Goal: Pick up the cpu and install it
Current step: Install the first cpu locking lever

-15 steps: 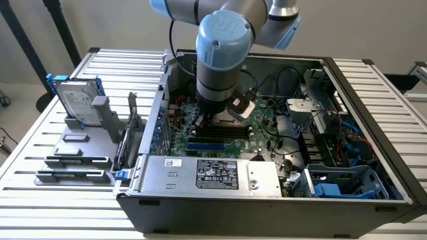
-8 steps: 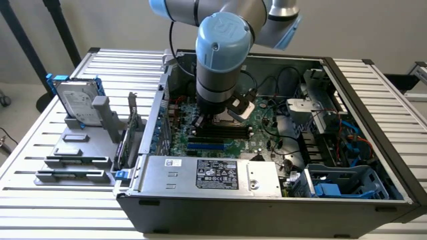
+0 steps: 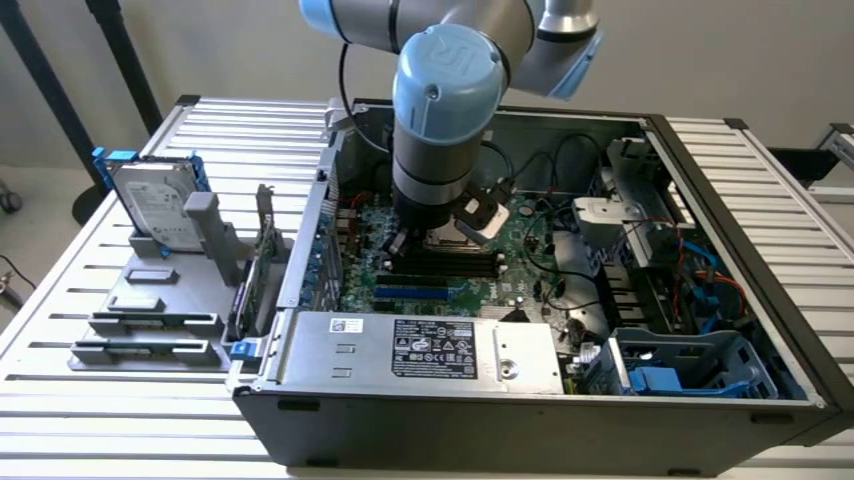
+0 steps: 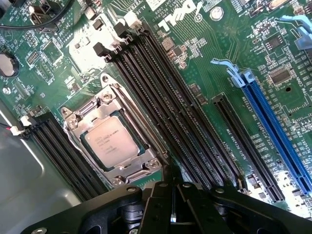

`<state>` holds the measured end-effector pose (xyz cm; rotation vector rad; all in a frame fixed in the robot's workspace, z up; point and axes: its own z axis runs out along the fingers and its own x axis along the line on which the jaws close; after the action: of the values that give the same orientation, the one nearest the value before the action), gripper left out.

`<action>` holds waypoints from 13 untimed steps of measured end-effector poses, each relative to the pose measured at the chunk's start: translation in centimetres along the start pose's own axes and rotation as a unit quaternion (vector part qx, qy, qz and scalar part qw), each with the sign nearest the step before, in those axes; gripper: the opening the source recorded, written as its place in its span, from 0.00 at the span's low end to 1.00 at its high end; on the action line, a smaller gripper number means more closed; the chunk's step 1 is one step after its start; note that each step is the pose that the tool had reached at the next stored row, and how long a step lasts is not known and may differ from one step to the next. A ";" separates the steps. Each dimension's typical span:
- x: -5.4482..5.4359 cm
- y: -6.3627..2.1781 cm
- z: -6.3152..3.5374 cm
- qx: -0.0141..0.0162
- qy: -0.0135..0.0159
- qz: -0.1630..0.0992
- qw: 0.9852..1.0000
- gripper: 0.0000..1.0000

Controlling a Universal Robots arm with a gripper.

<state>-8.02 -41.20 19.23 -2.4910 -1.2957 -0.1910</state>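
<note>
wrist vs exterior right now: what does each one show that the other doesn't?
Wrist view only: the cpu seated in its socket frame, and the shut gripper just over the board, holding nothing.

Exterior view only: the arm reaching down into the open case, the power supply, and the hard drive on a grey rack at the exterior view's left.

Both: the green motherboard, the dark memory slots, the blue slot.
</note>
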 end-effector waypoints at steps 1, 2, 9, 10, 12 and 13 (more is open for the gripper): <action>0.0 0.00 0.00 0.000 -0.001 0.000 1.000 0.11; 0.0 0.00 0.00 -0.001 -0.003 0.000 1.000 0.11; 0.0 -0.01 0.00 0.000 -0.007 0.002 1.000 0.11; 0.0 -0.01 0.00 0.000 -0.007 0.002 1.000 0.11; 0.1 -0.05 0.02 0.000 -0.007 0.002 1.000 0.11; 0.1 -0.05 0.02 0.000 -0.007 0.002 1.000 0.11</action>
<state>-8.02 -41.11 19.24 -2.4980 -1.2966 -0.1728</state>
